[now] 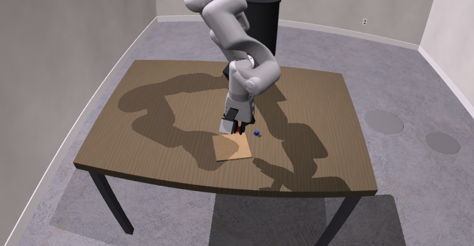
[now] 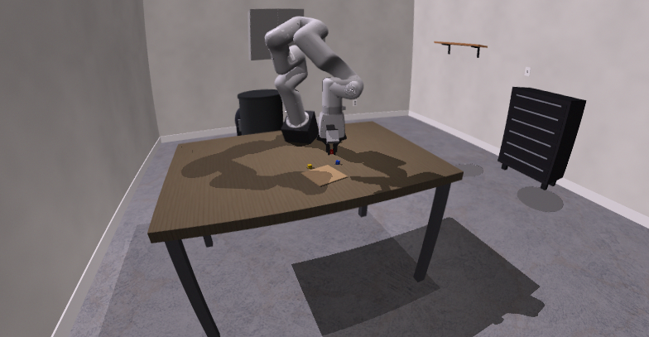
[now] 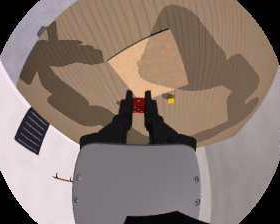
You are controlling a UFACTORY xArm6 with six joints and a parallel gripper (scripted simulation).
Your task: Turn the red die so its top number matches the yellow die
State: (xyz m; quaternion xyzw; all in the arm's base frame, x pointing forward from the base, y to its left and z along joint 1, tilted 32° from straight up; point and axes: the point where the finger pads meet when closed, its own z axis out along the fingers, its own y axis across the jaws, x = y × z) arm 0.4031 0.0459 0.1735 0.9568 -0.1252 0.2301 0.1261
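My gripper (image 1: 239, 129) is shut on the red die (image 3: 139, 104), which sits between the two black fingers in the wrist view. It holds the die in the air just behind the far edge of the tan mat (image 1: 232, 146); the die also shows in the exterior view (image 2: 331, 151). The yellow die (image 2: 309, 166) lies on the table just behind the mat's far edge, near its left end, and also shows in the wrist view (image 3: 169, 99); the gripper body hides it in the top view. The blue die (image 1: 256, 132) lies on the table just right of the mat's far corner. The pips are too small to read.
The arm's black base (image 2: 298, 131) stands at the back of the wooden table (image 1: 219, 123). A black bin (image 2: 258, 109) stands on the floor behind the table. A black drawer unit (image 2: 538, 134) stands by the right wall.
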